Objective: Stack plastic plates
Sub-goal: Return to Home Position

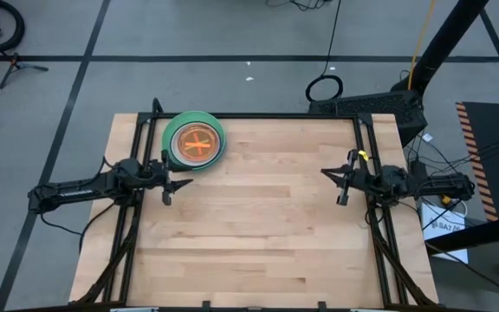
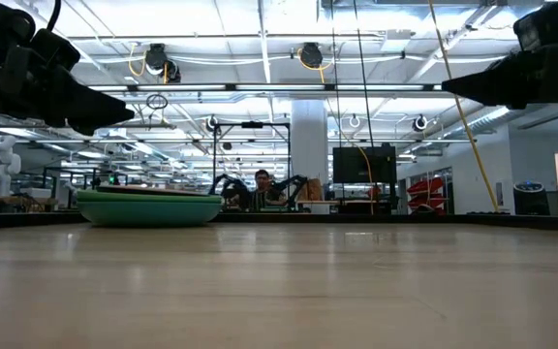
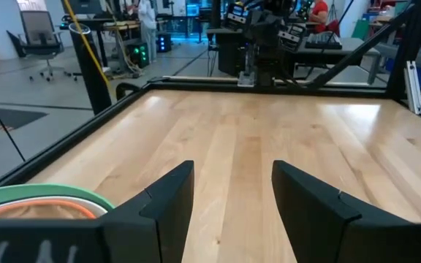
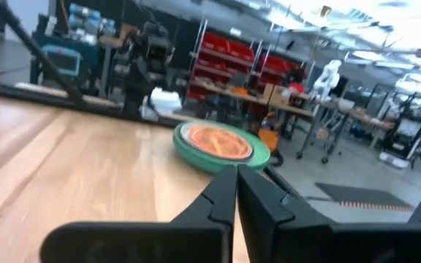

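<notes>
The plastic plates stand in one stack (image 1: 195,143) near the table's far left corner, a small orange plate on top and wider green and teal rims below; its bottom plate rests on the wood. The stack also shows in the low view (image 2: 149,206), the left wrist view (image 3: 39,202) and the right wrist view (image 4: 220,145). My left gripper (image 1: 170,184) hovers open above the table at its left side, just near of the stack, touching nothing (image 3: 232,191). My right gripper (image 1: 340,185) hovers at the right side, its fingers shut on nothing (image 4: 237,191).
Bare wooden tabletop (image 1: 267,225) spreads between the two arms and toward the near edge. A black metal frame (image 1: 258,115) runs along the table's far edge and sides. Beyond the table a person (image 2: 263,180) sits among lab benches.
</notes>
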